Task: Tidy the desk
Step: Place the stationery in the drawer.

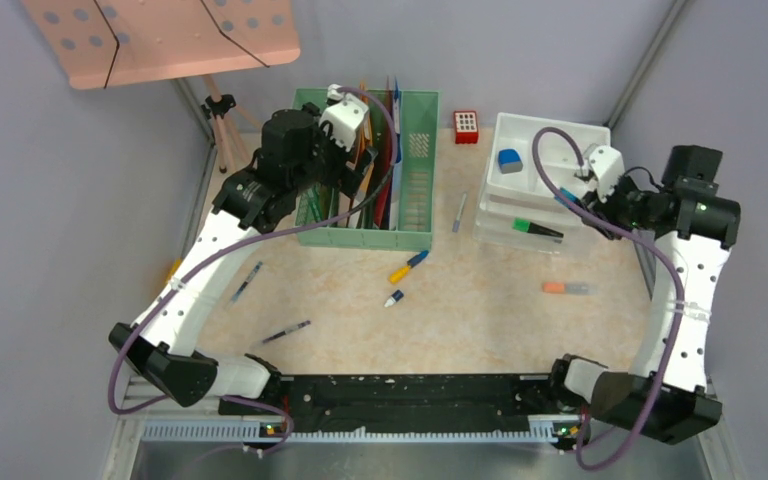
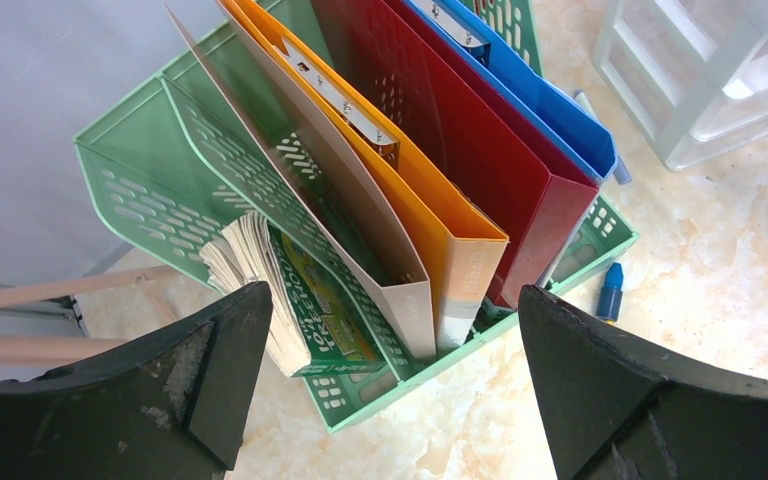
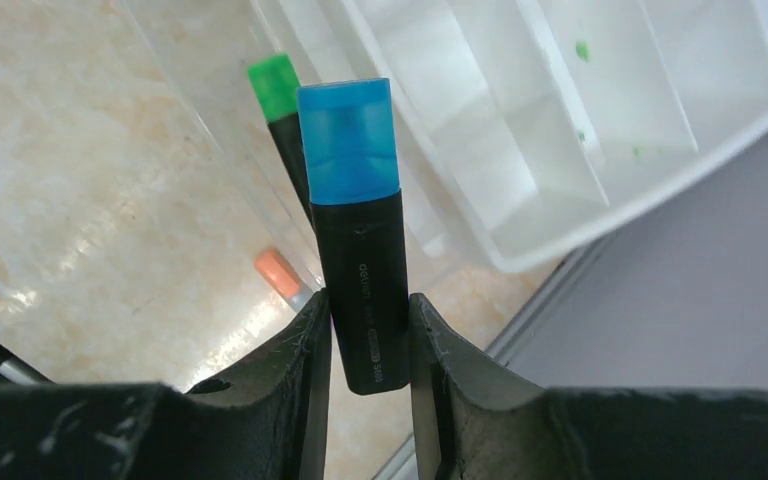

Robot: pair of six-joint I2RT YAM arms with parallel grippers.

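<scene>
Fingers (image 3: 295,350) of the right gripper (image 3: 368,320) are clamping the black body of a blue-capped highlighter (image 3: 352,200), holding it by the white organizer (image 3: 720,110) at the right rear of the desk (image 1: 480,320). A green-capped marker (image 3: 276,88) is lying below it, probably inside the organizer's clear lower tier, though the view is not sharp there. The left gripper (image 2: 390,310) is hovering with its fingers wide apart, gripping nothing, over the green file rack (image 2: 135,190) that is holding orange, red and blue folders (image 2: 480,160). The desk is lying beneath both arms, with loose pens (image 1: 286,332) resting on it.
</scene>
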